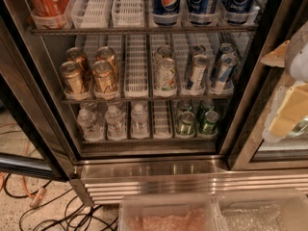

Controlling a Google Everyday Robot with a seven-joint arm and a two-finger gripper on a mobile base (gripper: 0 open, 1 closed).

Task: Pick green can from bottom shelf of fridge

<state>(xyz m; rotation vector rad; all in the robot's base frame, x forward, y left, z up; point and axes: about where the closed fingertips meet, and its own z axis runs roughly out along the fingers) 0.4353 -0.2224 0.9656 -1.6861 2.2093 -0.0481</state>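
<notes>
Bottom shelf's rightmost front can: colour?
The can is shiny green with a silver top, camera view. Gripper hangs at right edge.
</notes>
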